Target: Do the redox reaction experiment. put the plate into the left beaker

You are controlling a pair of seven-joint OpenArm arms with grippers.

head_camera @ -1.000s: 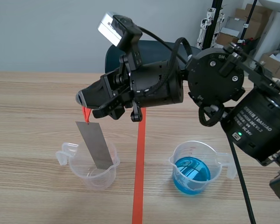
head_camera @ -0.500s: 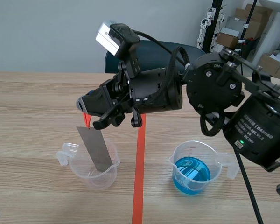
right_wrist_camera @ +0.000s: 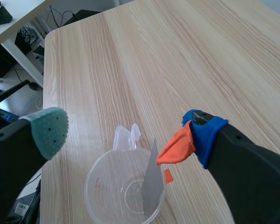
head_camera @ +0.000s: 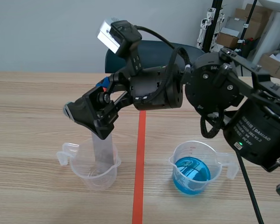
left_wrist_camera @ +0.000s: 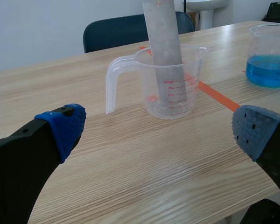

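Already in the beaker: plate stands with its red loop still clinging to the right gripper

So the grey metal plate (head_camera: 102, 150) (left_wrist_camera: 164, 46) (right_wrist_camera: 151, 186) stands nearly upright inside the clear left beaker (head_camera: 84, 173) (left_wrist_camera: 151, 99) (right_wrist_camera: 105, 186), its top rising past the rim. The right gripper (head_camera: 85, 99) (right_wrist_camera: 121, 133) hangs just above it, jaws spread wide and grasping nothing. At the near left, the left gripper (left_wrist_camera: 161, 128) is likewise spread and empty. Right of the orange tape line (head_camera: 139, 177) sits the right beaker (head_camera: 214, 161) of blue liquid.

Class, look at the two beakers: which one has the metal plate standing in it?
The clear beaker left of the orange tape line; the grey plate leans inside it. The other beaker holds only blue liquid.
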